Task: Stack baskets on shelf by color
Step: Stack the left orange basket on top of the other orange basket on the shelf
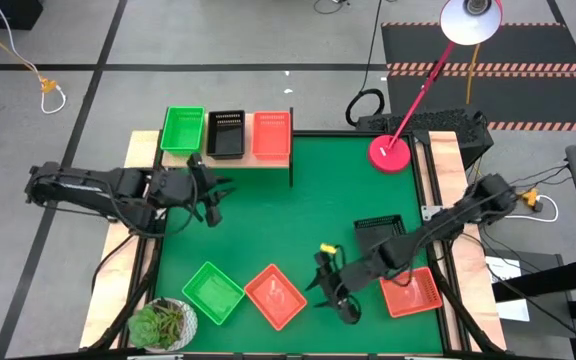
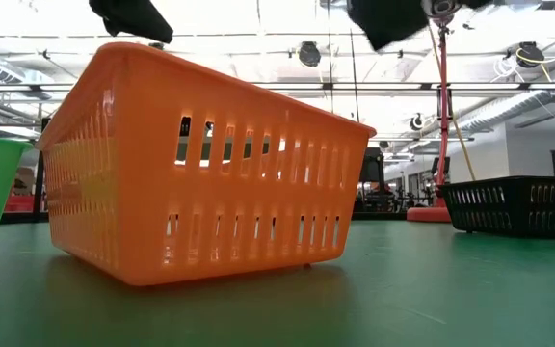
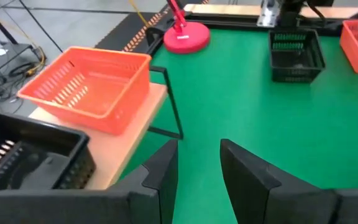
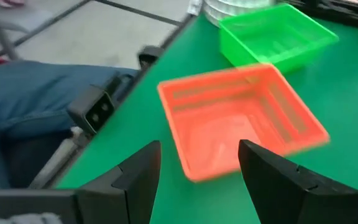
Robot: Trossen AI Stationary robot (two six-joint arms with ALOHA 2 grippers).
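Note:
The wooden shelf (image 1: 268, 160) at the table's far edge carries a green basket (image 1: 183, 130), a black basket (image 1: 226, 133) and a red-orange basket (image 1: 272, 133) side by side. On the mat lie a green basket (image 1: 213, 292), a red-orange basket (image 1: 275, 296), a black basket (image 1: 379, 232) and another red-orange basket (image 1: 410, 291). My left gripper (image 1: 208, 205) hovers open in front of the shelf, level with the black basket (image 3: 23, 155). My right gripper (image 1: 333, 285) is open just right of the near red-orange basket (image 4: 241, 118), touching nothing.
A potted plant (image 1: 163, 323) stands at the near left corner beside the green basket. A red lamp base (image 1: 390, 153) sits at the far right, its pole leaning away from the mat. A person's jeans (image 4: 30, 93) show past the near edge. Bare mat (image 1: 298, 220) lies mid-table.

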